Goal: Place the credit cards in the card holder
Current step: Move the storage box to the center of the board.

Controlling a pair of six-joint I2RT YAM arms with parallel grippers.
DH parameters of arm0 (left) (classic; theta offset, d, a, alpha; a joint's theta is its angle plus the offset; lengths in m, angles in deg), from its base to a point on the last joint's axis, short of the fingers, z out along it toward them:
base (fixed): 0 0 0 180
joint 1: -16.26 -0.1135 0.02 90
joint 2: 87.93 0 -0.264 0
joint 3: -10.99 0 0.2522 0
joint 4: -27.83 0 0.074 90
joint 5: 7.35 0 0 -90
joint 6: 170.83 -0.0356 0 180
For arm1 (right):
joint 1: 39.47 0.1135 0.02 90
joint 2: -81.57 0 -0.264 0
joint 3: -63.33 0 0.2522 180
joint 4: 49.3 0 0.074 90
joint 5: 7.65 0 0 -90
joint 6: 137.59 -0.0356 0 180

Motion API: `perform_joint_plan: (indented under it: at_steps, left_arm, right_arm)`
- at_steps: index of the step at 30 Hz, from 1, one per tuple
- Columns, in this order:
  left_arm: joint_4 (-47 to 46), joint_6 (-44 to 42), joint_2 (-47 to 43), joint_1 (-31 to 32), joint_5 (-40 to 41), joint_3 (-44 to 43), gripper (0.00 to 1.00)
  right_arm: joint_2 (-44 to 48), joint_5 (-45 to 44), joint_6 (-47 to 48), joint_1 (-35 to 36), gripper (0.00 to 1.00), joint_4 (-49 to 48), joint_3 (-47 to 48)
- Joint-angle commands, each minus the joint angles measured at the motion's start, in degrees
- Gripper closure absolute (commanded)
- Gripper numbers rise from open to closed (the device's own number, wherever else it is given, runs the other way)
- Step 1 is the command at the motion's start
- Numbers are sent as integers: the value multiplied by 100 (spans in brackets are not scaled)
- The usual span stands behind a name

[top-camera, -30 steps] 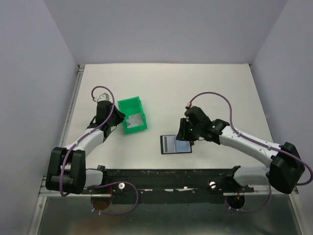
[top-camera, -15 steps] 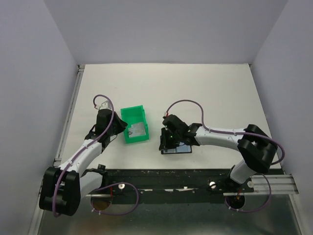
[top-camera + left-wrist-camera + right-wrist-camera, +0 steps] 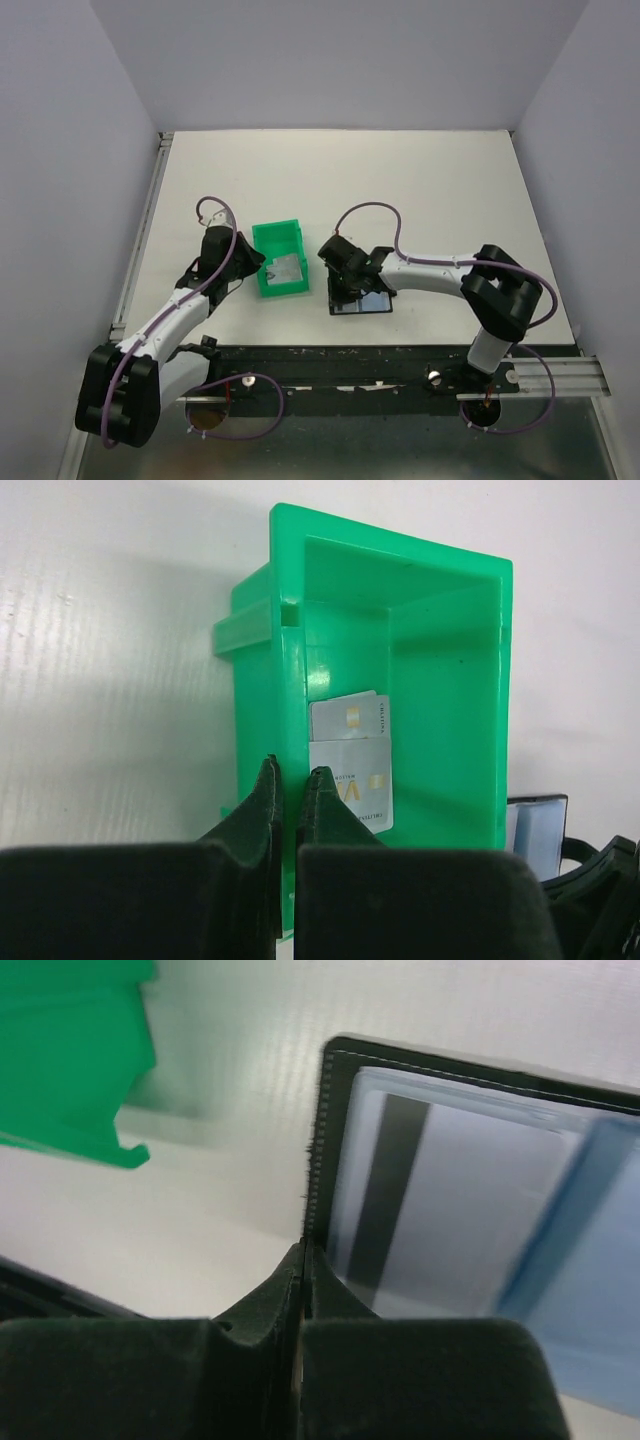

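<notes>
Left gripper (image 3: pixel 292 780) has its jaws drawn narrow, pinching one side wall of the green bin (image 3: pixel 400 570). The right gripper (image 3: pixel 303 1250), off the bin's right side, has its jaws pressed together on the near left edge of the card holder (image 3: pixel 430 1060).

The white table (image 3: pixel 400 180) carries everything. On it the bin stands open-topped in front of the left arm. The black card holder lies opened flat just to the right of the bin, apart from it and slightly nearer the arm bases.

Two credit cards (image 3: pixel 350 720) lie on the bin's floor beside the pinched wall. They overlap, and both are pale grey with a small gold chip. The open holder has a silvery inside pocket with a dark stripe. A pale blue pocket (image 3: pixel 600 1310), blurred, overlaps its side farther from the bin.
</notes>
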Motion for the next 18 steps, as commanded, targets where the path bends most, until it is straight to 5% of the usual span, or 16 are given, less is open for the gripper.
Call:
perform_joint_plan:
  at_steps: [1,12,18]
  left_arm:
    - [125,150,-200,388,-14,154,100]
    - [344,519,-525,1100,232,462,100]
    - [564,756,-850,1285,346,594,100]
  right_arm:
    - [238,-1046,-93,59,92,1270,148]
    - [721,-1873,-49,33,92,2457,105]
    - [1424,-1532,478,24,92,1756,-106]
